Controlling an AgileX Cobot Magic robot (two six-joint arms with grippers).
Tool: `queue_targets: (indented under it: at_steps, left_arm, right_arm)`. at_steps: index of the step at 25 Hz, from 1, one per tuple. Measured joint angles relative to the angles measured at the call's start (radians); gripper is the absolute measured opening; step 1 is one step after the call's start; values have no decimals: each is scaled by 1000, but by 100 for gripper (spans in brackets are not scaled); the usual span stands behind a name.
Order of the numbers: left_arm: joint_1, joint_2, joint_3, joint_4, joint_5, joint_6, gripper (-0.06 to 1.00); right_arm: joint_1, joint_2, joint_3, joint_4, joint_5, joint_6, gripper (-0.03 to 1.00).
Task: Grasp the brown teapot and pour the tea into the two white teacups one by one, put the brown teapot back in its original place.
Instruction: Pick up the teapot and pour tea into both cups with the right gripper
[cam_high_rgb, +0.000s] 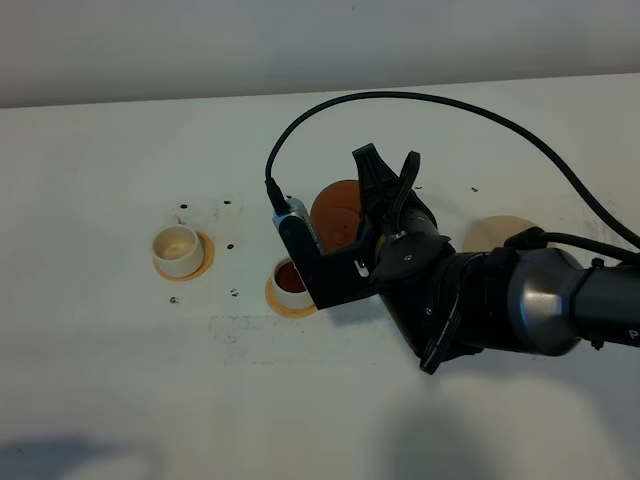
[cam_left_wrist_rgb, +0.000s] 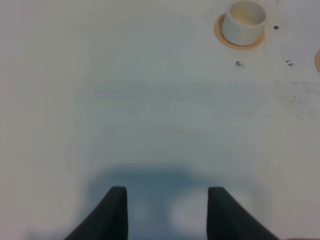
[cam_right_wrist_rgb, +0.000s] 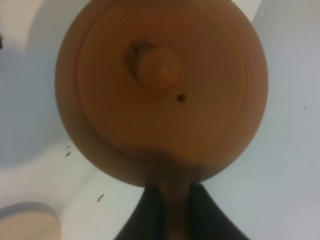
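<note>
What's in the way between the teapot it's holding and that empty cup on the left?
Nothing visible. The right end effector holds the brown teapot, and only bare table with a few dark specks lies between it and the empty teacup. The filled teacup sits just beside that path.

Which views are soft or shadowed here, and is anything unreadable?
Right wrist: the brown teapot fills the frame, slightly blurred, dark near the right end effector. Left wrist: a broad bluish shadow lies on the table by the left end effector. Exterior high: soft shadows on the table, no glare, nothing unreadable.
</note>
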Motion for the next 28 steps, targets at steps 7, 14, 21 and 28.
queue_targets:
  at_steps: [7, 14, 21, 28]
  left_arm:
    - [0, 0, 0, 0, 0, 0, 38]
    - [0, 0, 0, 0, 0, 0, 38]
    - [0, 0, 0, 0, 0, 0, 38]
    - [0, 0, 0, 0, 0, 6, 38]
  right_arm:
    - [0, 0, 0, 0, 0, 3, 12]
    - [0, -2, 0, 57, -5, 32, 12]
    - [0, -7, -1, 193, -36, 83, 12]
    - [-3, -7, -9, 318, -40, 141, 12]
